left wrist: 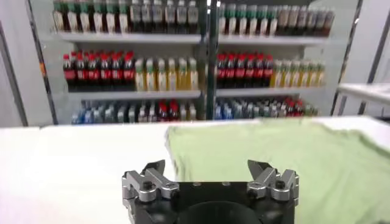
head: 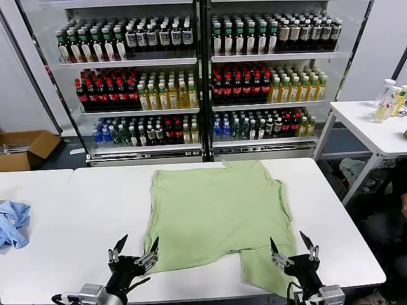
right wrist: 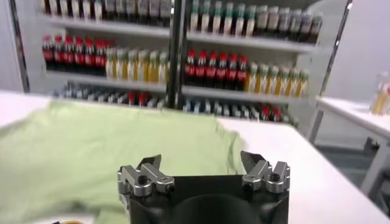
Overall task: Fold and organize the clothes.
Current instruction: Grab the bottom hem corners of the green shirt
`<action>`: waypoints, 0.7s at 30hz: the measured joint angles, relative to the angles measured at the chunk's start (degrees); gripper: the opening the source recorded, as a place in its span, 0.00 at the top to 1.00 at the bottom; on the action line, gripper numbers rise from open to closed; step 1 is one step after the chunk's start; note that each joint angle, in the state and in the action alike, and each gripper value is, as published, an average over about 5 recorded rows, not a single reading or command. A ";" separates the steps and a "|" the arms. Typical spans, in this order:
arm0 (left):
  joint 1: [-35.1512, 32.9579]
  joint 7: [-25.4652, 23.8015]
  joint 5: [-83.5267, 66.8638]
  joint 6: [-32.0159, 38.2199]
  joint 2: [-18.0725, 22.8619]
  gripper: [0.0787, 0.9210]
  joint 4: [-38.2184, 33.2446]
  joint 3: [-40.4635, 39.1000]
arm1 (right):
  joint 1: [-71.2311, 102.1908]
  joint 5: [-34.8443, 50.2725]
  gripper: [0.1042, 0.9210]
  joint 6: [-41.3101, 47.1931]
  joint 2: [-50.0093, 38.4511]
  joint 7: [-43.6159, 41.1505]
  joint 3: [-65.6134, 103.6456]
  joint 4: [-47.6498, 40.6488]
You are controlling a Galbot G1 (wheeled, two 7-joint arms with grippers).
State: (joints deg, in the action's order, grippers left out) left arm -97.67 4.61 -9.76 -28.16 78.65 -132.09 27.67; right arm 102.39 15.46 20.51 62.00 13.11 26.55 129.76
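On the white desk the green shirt lies flat from far edge to near edge, left gripper and right gripper spread at its near corners, each wrist view showing shirt beyond parted fingers.

Bright, even light, seemingly from overhead — the table gleams near-white with only faint shadows. Both wrist views are soft; shelf bottles blur, and verticals lean outward.
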 measured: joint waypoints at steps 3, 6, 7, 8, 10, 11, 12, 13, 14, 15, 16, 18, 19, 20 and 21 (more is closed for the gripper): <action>0.24 0.29 -0.01 -0.78 -0.18 0.12 0.72 -0.25 | 0.40 -0.06 0.12 0.90 0.12 0.15 -0.31 -0.25; 0.73 0.75 -0.03 -1.76 -0.30 0.12 1.72 -0.53 | 0.73 -0.14 0.12 2.02 0.34 0.35 -0.79 -0.65; 0.91 0.91 -0.03 -2.02 -0.31 0.12 2.04 -0.59 | 0.81 -0.15 0.12 2.33 0.39 0.42 -0.94 -0.79; 1.08 1.06 -0.03 -2.27 -0.32 0.12 2.35 -0.63 | 0.88 -0.15 0.12 2.63 0.43 0.49 -1.08 -0.93; 1.33 1.34 -0.03 -2.71 -0.37 0.12 2.96 -0.68 | 0.99 -0.09 0.12 3.17 0.45 0.68 -1.29 -1.23; 1.41 1.45 -0.05 -2.91 -0.41 0.12 3.24 -0.73 | 1.03 -0.04 0.12 3.42 0.45 0.78 -1.37 -1.38; 1.46 1.56 -0.09 -3.10 -0.46 0.12 3.50 -0.78 | 1.05 0.03 0.12 3.65 0.44 0.87 -1.41 -1.52; 1.49 1.65 -0.14 -3.27 -0.50 0.12 3.75 -0.84 | 1.07 0.11 0.12 3.85 0.43 0.97 -1.43 -1.65; 1.52 1.73 -0.20 -3.42 -0.53 0.12 3.98 -0.92 | 1.07 0.22 0.12 4.03 0.42 1.06 -1.46 -1.77; 1.54 1.81 -0.28 -3.56 -0.55 0.12 4.20 -1.03 | 1.06 0.33 0.12 4.19 0.41 1.15 -1.48 -1.88; 1.57 1.87 -0.36 -3.68 -0.56 0.12 4.39 -1.14 | 1.03 0.47 0.12 4.34 0.41 1.24 -1.49 -1.98; 1.61 1.97 -0.52 -3.90 -0.55 0.12 4.75 -1.37 | 0.91 0.87 0.12 4.67 0.42 1.41 -1.56 -2.22; 1.63 2.04 -0.60 -4.00 -0.53 0.12 4.92 -1.48 | 0.83 1.12 0.12 4.84 0.43 1.49 -1.61 -2.34; 1.65 2.12 -0.67 -4.08 -0.51 0.12 5.07 -1.56 | 0.75 1.40 0.12 5.01 0.44 1.56 -1.68 -2.47; 1.67 2.22 -0.76 -4.17 -0.50 0.12 5.22 -1.62 | 0.66 1.71 0.13 5.17 0.46 1.63 -1.78 -2.61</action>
State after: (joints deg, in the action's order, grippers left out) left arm -96.01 6.83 -10.52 -32.33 78.15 -126.87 26.05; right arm 103.05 17.17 25.68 62.45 14.74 24.77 127.16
